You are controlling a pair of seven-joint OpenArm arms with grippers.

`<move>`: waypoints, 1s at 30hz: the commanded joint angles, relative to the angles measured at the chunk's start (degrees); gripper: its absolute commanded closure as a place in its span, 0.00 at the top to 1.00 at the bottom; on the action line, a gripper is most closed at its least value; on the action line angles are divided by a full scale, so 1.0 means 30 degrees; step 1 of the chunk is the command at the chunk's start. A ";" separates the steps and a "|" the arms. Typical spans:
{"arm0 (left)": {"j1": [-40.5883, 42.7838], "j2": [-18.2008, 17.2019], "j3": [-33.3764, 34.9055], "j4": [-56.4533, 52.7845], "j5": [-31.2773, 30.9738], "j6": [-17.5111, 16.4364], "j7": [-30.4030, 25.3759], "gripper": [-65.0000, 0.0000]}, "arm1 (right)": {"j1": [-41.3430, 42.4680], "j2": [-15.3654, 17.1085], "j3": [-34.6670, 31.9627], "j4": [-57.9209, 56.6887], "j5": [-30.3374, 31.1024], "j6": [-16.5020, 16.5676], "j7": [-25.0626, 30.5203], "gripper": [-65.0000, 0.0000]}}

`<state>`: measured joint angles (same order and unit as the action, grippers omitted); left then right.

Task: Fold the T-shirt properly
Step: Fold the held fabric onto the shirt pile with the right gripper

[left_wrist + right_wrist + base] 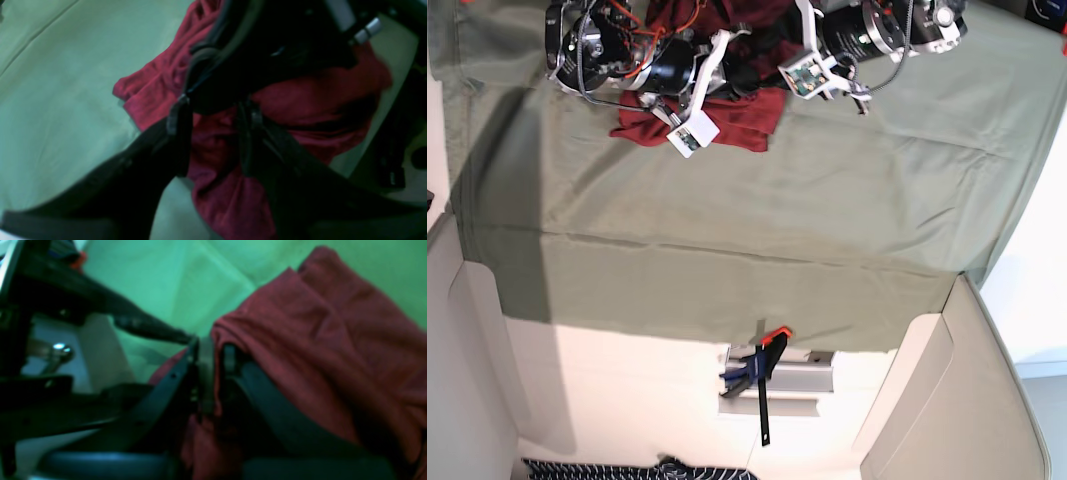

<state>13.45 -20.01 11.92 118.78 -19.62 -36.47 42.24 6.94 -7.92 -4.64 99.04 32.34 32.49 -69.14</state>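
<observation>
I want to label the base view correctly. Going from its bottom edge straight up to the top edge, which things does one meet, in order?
Striped fabric → clamp with an orange handle → green table cover → red T-shirt.

1. Shirt (317,96) between the left fingers (180,133): red cloth, matt, soft, crumpled.
2. Those fingers: black plastic, matt (a dull sheen at the tips).
3. Cover (66,100) beside them: green cloth, matt, smooth, lightly creased.
4. Bolt (60,348) beside the right fingers (230,356): shiny metal.
</observation>
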 commanded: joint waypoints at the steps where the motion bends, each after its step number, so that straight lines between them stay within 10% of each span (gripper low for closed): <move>1: -0.0189 -0.0051 0.0000 0.0350 -0.0481 -0.0058 -0.0503 0.39 | 0.0510 -0.0255 -0.0568 0.0350 0.0685 -0.0058 0.0816 0.00; 16: -0.0197 -0.0044 0.0000 0.0350 -0.0525 -0.0058 -0.0583 0.39 | 0.0692 -0.0255 -0.3643 -0.2331 -0.2375 -0.0415 0.2951 0.00; 21: -0.0204 -0.0044 0.0000 0.0350 0.0554 -0.0058 -0.0590 0.39 | 0.0707 -0.0255 -0.4320 -0.3067 -0.3147 -0.0415 0.4466 0.40; 30: -0.0197 -0.0044 -0.0554 0.0350 0.1690 -0.0036 -0.1144 0.39 | 0.2601 -0.0262 -0.4743 -0.3592 -0.2331 -0.0393 0.4626 0.41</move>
<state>13.72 -20.32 10.24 118.87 -13.96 -37.71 40.82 13.43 -6.98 -18.02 86.80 18.96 30.28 -57.60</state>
